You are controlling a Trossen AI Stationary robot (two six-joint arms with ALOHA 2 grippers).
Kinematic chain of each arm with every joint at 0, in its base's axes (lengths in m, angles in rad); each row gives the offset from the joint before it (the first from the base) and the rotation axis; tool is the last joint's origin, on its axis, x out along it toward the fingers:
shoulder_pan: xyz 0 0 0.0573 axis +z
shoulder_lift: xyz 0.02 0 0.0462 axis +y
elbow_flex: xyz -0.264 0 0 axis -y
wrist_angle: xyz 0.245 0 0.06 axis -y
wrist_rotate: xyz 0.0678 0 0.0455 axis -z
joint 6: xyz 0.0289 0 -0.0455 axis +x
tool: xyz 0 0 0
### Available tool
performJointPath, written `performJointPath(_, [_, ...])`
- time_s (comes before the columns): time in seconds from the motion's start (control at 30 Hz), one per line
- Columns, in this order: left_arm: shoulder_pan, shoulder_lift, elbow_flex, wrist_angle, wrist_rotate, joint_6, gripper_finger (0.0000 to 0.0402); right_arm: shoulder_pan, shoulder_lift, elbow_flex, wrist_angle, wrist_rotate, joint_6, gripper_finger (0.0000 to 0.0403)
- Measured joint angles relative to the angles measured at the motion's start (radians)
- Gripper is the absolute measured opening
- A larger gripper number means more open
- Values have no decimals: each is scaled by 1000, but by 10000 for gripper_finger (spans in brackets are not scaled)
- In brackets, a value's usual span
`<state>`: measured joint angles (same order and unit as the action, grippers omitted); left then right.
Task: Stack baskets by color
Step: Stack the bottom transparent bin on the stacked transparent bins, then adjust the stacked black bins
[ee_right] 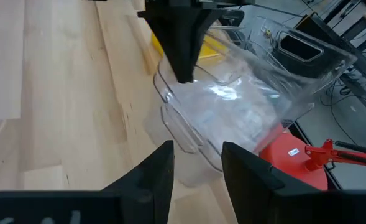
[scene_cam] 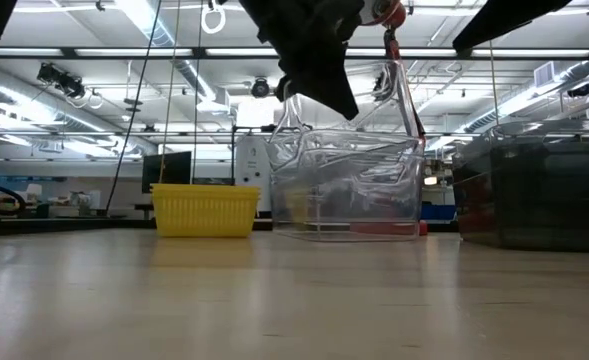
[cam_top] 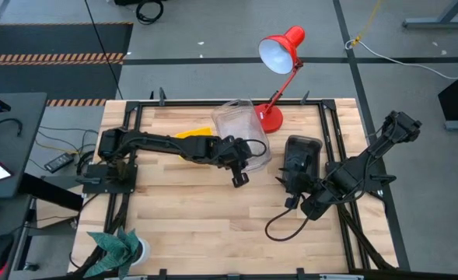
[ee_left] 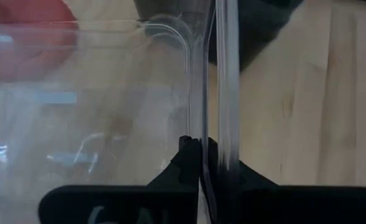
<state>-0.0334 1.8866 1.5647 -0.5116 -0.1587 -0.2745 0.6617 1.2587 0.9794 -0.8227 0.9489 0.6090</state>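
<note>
A clear basket (cam_top: 240,124) stands flat at the middle of the table's far side; in the low view the clear basket (scene_cam: 349,180) has its bottom on the wood. My left gripper (ee_left: 201,152) is shut on the wall of a second clear basket, held tilted over and partly in the first, its bottom off the wood. The yellow basket (scene_cam: 204,210) sits on the table behind my left arm, partly hidden from above. A dark grey basket (cam_top: 302,155) stands to the right of the clear ones. My right gripper (ee_right: 198,165) hovers open near the dark basket, pointing at the clear ones and touching nothing. My left gripper pinches a thin clear wall of the tilted basket at its rim (ee_left: 201,134) between its two fingers. The fingers (ee_right: 179,56) come from above, slanting down. A second clear wall (ee_left: 227,124) runs right beside the pinched one. The held basket leans, its bottom toward the table.
A red desk lamp (cam_top: 279,54) has its base (cam_top: 271,118) just behind the clear baskets. Black rails (cam_top: 333,132) frame the tabletop. A cable (cam_top: 279,227) loops on the wood under my right arm. Bare wood (cam_top: 205,210) lies toward the near edge.
</note>
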Motion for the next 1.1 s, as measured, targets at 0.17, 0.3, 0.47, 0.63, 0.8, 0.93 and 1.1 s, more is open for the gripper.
performJointPath(0.17, [0,0,0,-75,55,6,9,0,0,0,0,0,0,140])
performJointPath(0.3, [-11,0,0,-77,52,24,30,0,0,0,2,0,2,140])
performJointPath(0.47, [-29,-1,0,-73,27,57,99,0,0,0,15,0,2,140])
performJointPath(0.63, [-45,-34,23,-103,11,129,163,0,0,0,15,0,27,136])
performJointPath(0.8, [-99,-107,-2,-63,-112,233,179,0,-1,-28,19,0,39,112])
performJointPath(0.93, [-132,-120,-76,-28,-124,256,170,-4,-1,-64,14,-8,55,84])
performJointPath(1.1, [-157,-134,-175,20,-130,226,150,-3,-36,-78,-89,-79,159,47])
